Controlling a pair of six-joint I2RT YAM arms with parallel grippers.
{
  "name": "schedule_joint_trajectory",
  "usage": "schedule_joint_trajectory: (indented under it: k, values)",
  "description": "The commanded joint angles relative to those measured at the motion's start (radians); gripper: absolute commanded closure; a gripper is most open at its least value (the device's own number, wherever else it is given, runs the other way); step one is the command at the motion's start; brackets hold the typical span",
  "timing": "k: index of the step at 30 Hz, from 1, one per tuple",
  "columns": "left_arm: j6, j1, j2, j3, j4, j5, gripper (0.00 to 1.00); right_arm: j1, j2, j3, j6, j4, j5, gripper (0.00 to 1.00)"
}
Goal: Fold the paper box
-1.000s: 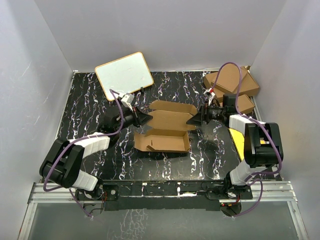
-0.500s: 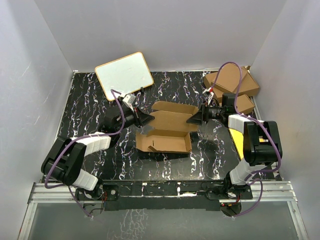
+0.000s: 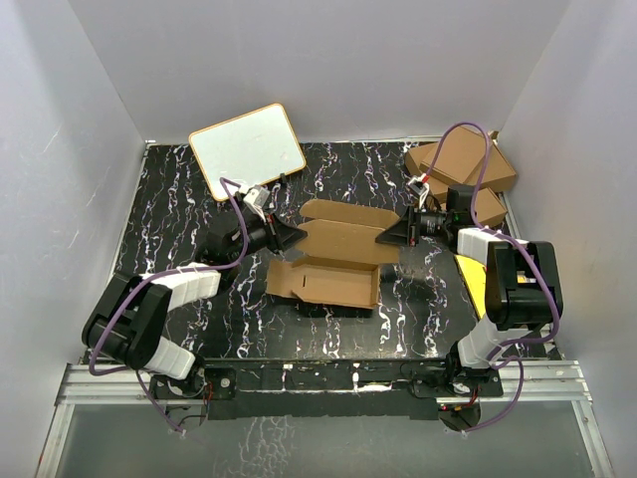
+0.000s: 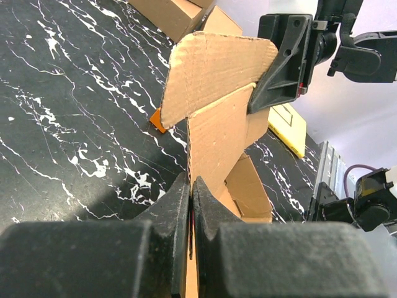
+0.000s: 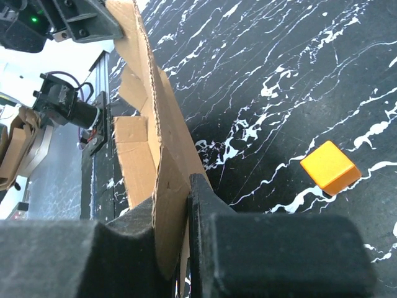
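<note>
The paper box [image 3: 336,261] is brown die-cut cardboard, partly folded, in the middle of the black marbled table. Its rear panel stands up between the two arms and its front tray lies flat. My left gripper [image 3: 295,237] is shut on the panel's left edge; in the left wrist view the cardboard [image 4: 214,93] runs up from between the shut left gripper [image 4: 190,184]. My right gripper [image 3: 384,239] is shut on the right edge. The right wrist view shows the cardboard sheet [image 5: 155,118] pinched in the right gripper [image 5: 181,208].
A white board [image 3: 247,149] lies at the back left. Larger brown cartons [image 3: 461,167] are stacked at the back right. A yellow sheet [image 3: 476,281] lies under the right arm. A small orange block [image 5: 329,167] sits on the table beside the box.
My right gripper has closed from open onto the box's right edge. The front tray has shifted slightly. The left gripper has kept its hold.
</note>
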Motion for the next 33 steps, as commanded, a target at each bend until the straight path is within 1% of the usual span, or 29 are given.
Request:
schedule_joint_trajectory:
  k: [1, 4, 7, 9, 12, 15, 17, 18, 20, 21, 22, 25, 26, 29, 33]
  values:
    - [0.018, -0.007, -0.021, 0.012, -0.001, 0.017, 1.00, -0.004, -0.029, 0.005, -0.036, 0.071, -0.083, 0.91]
    - [0.020, -0.007, -0.034, 0.019, -0.040, -0.007, 0.99, -0.016, -0.049, 0.010, -0.072, 0.045, -0.114, 0.92]
    - [0.018, -0.007, -0.065, 0.025, -0.093, -0.055, 0.82, -0.029, -0.070, 0.026, -0.154, -0.033, -0.136, 0.92]
    - [0.013, -0.007, -0.090, 0.022, -0.139, -0.090, 0.72, -0.038, -0.084, 0.034, -0.204, -0.083, -0.144, 0.92]
    - [0.003, -0.007, -0.181, 0.002, -0.218, -0.168, 0.56, -0.048, -0.096, 0.047, -0.269, -0.147, -0.148, 0.92]
    - [-0.018, -0.007, -0.268, -0.030, -0.313, -0.247, 0.49, -0.054, -0.100, 0.063, -0.321, -0.203, -0.160, 0.92]
    - [-0.037, -0.006, -0.321, -0.040, -0.417, -0.308, 0.47, -0.056, -0.104, 0.071, -0.348, -0.229, -0.162, 0.92]
    - [-0.051, -0.005, -0.342, -0.039, -0.497, -0.331, 0.47, -0.055, -0.106, 0.074, -0.357, -0.238, -0.163, 0.92]
    - [-0.087, -0.005, -0.375, -0.036, -0.592, -0.356, 0.48, -0.056, -0.110, 0.076, -0.368, -0.247, -0.164, 0.92]
    - [-0.102, -0.004, -0.384, -0.038, -0.620, -0.354, 0.53, -0.056, -0.111, 0.076, -0.374, -0.252, -0.164, 0.92]
    - [-0.118, -0.004, -0.390, -0.042, -0.633, -0.345, 0.62, -0.056, -0.112, 0.078, -0.379, -0.257, -0.164, 0.92]
    - [-0.171, -0.004, -0.376, -0.060, -0.627, -0.331, 0.96, -0.055, -0.115, 0.079, -0.383, -0.263, -0.168, 0.92]
    - [-0.182, -0.004, -0.359, -0.055, -0.630, -0.338, 1.00, -0.056, -0.116, 0.079, -0.384, -0.263, -0.170, 0.92]
    - [-0.184, -0.004, -0.259, -0.013, -0.637, -0.343, 1.00, -0.055, -0.116, 0.079, -0.385, -0.265, -0.169, 0.92]
    - [-0.200, -0.010, -0.132, 0.033, -0.559, -0.323, 1.00, -0.056, -0.117, 0.079, -0.386, -0.268, -0.169, 0.92]
